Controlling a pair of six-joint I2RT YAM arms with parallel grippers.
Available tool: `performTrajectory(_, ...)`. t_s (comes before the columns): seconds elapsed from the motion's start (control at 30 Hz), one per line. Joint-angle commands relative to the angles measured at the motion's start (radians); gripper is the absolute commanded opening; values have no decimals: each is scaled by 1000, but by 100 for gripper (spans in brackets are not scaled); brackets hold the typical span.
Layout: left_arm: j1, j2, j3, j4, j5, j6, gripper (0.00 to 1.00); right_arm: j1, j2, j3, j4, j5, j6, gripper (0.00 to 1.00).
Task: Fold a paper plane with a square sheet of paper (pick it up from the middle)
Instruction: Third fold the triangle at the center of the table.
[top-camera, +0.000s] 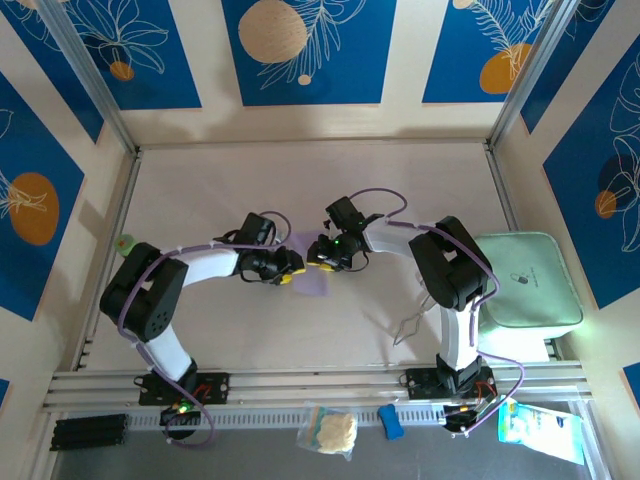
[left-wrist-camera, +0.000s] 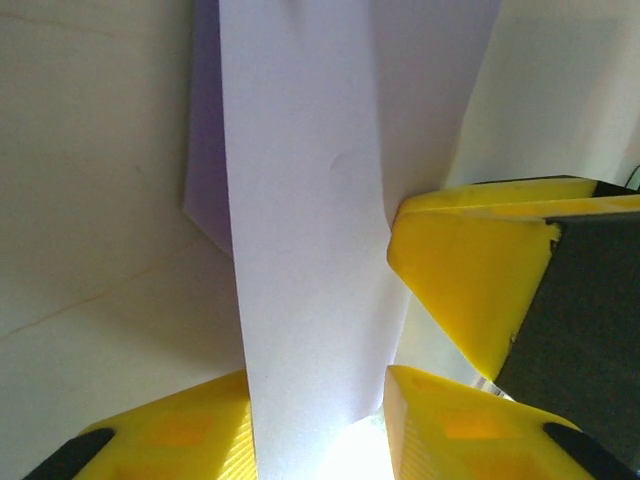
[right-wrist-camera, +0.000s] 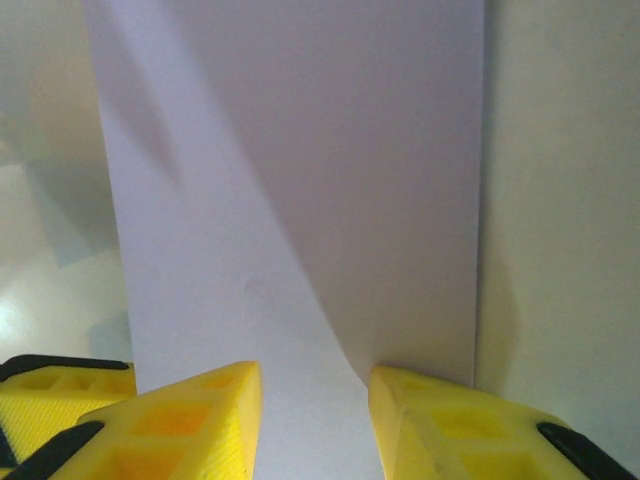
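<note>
The lavender square sheet of paper (top-camera: 313, 280) lies at the middle of the table, folded into a strip with a diagonal crease. My left gripper (top-camera: 288, 268) comes at it from the left and my right gripper (top-camera: 322, 255) from the right, almost touching. In the left wrist view the sheet (left-wrist-camera: 310, 200) arches between the left gripper's (left-wrist-camera: 316, 380) parted fingers and touches both, while a right-gripper finger (left-wrist-camera: 460, 280) presses its edge. In the right wrist view the sheet (right-wrist-camera: 300, 180) runs under the right gripper's (right-wrist-camera: 315, 370) parted jaws. No finished paper plane shape shows.
A pale mint-green tray (top-camera: 570, 310) stands at the right edge beside the right arm. A thin wire piece (top-camera: 410, 325) lies in front of that arm, and a small green object (top-camera: 125, 242) sits at the far left. A bag (top-camera: 328, 430) and a blue item (top-camera: 392, 420) lie below the front rail.
</note>
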Motion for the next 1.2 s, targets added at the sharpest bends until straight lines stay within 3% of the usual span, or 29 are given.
performTrajectory(0.0, 13, 7, 2, 21, 37, -91, 29, -1, 8, -47, -40, 55, -54, 38)
performTrajectory(0.27, 15, -5, -5, 8, 1, -107, 10, -3, -82, -43, 26, 67, -112, 39)
performTrajectory(0.37, 15, -14, -11, 23, -2, -118, 1, 0, -155, -85, 76, 120, -162, 45)
performTrajectory(0.6, 15, -33, -11, 29, -11, -138, 0, 54, -369, -283, 243, 329, -371, 57)
performTrajectory(0.73, 15, -32, -13, 47, -2, -166, 0, 123, -449, -400, 378, 424, -515, 58)
performTrajectory(0.97, 15, -34, -7, 46, 13, -178, 0, 216, -455, -517, 565, 386, -755, 60)
performTrajectory(1.07, 15, -33, -7, 46, 13, -180, 0, 283, -435, -588, 719, 388, -866, 67)
performTrajectory(1.17, 15, -32, -4, 46, 14, -181, 0, 310, -389, -563, 708, 386, -900, 68)
